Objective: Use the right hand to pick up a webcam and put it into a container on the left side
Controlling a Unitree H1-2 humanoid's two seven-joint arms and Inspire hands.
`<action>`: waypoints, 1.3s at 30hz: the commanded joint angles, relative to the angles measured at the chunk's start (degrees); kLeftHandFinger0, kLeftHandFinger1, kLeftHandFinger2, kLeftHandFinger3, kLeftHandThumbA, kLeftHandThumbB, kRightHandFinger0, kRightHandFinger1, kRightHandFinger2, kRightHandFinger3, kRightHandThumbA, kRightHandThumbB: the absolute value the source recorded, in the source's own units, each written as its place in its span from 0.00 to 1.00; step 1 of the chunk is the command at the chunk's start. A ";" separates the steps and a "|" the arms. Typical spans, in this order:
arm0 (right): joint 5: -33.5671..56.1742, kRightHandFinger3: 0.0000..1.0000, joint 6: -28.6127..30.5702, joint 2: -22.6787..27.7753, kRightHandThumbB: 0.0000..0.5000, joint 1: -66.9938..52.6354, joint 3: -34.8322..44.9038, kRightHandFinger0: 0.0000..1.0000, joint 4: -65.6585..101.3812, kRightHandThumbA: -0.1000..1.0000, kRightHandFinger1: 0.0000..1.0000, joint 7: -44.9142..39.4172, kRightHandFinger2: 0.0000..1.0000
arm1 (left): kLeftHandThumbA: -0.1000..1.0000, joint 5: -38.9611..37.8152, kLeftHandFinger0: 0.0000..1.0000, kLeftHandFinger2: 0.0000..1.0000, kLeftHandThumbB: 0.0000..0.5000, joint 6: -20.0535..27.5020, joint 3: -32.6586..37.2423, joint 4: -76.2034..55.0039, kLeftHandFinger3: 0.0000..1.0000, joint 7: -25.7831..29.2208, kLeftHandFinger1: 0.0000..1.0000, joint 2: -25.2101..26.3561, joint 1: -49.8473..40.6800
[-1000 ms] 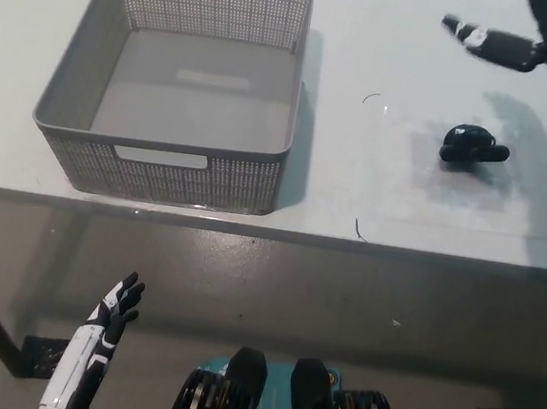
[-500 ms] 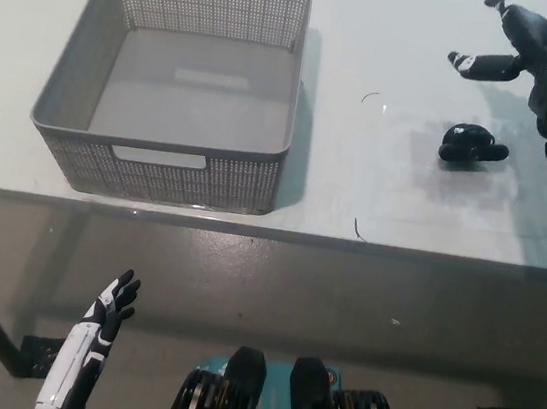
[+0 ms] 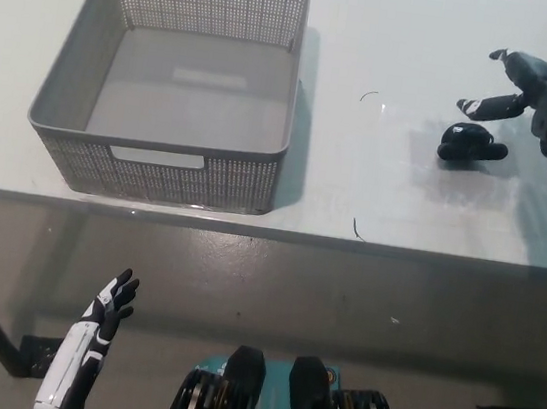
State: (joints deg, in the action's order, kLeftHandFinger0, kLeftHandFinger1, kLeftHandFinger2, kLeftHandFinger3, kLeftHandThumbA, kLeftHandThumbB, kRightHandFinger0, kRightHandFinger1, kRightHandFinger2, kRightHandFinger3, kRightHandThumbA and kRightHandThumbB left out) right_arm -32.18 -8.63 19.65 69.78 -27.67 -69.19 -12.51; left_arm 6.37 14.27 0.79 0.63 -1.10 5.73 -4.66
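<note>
From the head view, I have the right hand (image 3: pixel 535 93) at the upper right of the frame, fingers spread and holding nothing, just above the webcam (image 3: pixel 471 145), which lies on the table (image 3: pixel 376 188) at the right. I judge this the reach (no contact that I can see). Next I must lower and close around it. The basket (image 3: pixel 169 75) sits empty at upper left. The left hand (image 3: pixel 95 337) rests open at lower left.

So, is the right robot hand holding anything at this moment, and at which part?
Nothing is held. The right robot hand is open above the webcam, not touching it. The left robot hand is open below the table edge.
</note>
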 commanded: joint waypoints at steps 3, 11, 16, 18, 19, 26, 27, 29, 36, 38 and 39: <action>1.48 1.00 1.77 0.05 1.00 6.20 0.58 1.00 -1.50 0.66 1.00 -5.71 1.00 | 1.00 -0.95 1.00 1.00 0.24 -0.20 -0.30 -0.45 1.00 -0.41 1.00 0.57 1.64; 2.36 1.00 1.87 -1.18 1.00 6.61 1.31 1.00 -3.26 0.64 1.00 -7.35 1.00 | 1.00 -0.79 1.00 1.00 0.22 -0.31 -0.29 -0.18 1.00 -0.38 1.00 0.67 2.24; 2.66 1.00 1.84 -1.68 1.00 6.31 1.38 1.00 -2.83 0.66 1.00 -7.35 1.00 | 1.00 -0.54 1.00 1.00 0.19 -0.28 -0.26 0.12 1.00 -0.39 1.00 0.79 2.38; 2.71 1.00 1.92 -1.76 1.00 6.49 1.50 1.00 -2.95 0.64 1.00 -7.05 1.00 | 1.00 -0.70 1.00 1.00 0.19 -0.10 -0.28 0.33 1.00 -0.56 1.00 0.98 3.02; 2.63 1.00 2.02 -1.89 1.00 6.45 1.43 1.00 -3.06 0.64 1.00 -6.96 1.00 | 1.00 -0.72 1.00 1.00 0.19 0.13 -0.30 0.42 1.00 -0.52 1.00 0.96 3.04; 1.81 1.00 2.81 -2.61 1.00 6.02 0.13 1.00 -3.64 0.68 1.00 -7.42 1.00 | 1.00 -0.83 1.00 1.00 0.21 -0.61 -0.37 0.00 1.00 -0.61 1.00 0.93 3.40; 1.89 1.00 2.97 -2.68 1.00 5.93 0.14 1.00 -3.84 0.68 1.00 -7.57 1.00 | 1.00 -0.73 1.00 1.00 0.20 -0.55 -0.32 0.01 1.00 -0.67 1.00 1.04 3.41; 2.00 1.00 3.09 -2.73 1.00 5.93 0.20 1.00 -3.93 0.66 1.00 -7.66 1.00 | 1.00 -0.82 1.00 1.00 0.20 -0.53 -0.37 0.12 1.00 -0.69 1.00 1.08 3.59; 0.75 1.00 1.82 -3.74 1.00 5.85 -1.28 1.00 -5.83 0.65 1.00 -8.02 1.00 | 1.00 -0.80 1.00 1.00 0.21 -0.34 -0.54 0.08 1.00 -0.51 1.00 1.12 3.44; -0.20 1.00 1.48 -4.05 1.00 5.78 -2.42 1.00 -6.33 0.63 1.00 -7.60 1.00 | 1.00 -0.93 1.00 1.00 0.22 -0.20 -0.57 0.22 1.00 -0.51 1.00 1.04 3.48; -0.56 1.00 1.40 -4.15 1.00 5.78 -2.93 1.00 -6.41 0.63 1.00 -7.31 1.00 | 1.00 -0.89 1.00 1.00 0.22 0.09 -0.61 0.50 1.00 -0.44 1.00 1.05 3.59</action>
State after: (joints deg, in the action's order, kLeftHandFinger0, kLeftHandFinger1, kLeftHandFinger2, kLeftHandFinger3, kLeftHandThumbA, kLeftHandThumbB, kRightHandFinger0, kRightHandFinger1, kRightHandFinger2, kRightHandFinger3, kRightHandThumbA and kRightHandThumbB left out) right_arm -30.95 -7.10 15.50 71.35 -29.28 -75.11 -19.81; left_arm 5.99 13.37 0.39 1.31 -1.29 6.02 -1.91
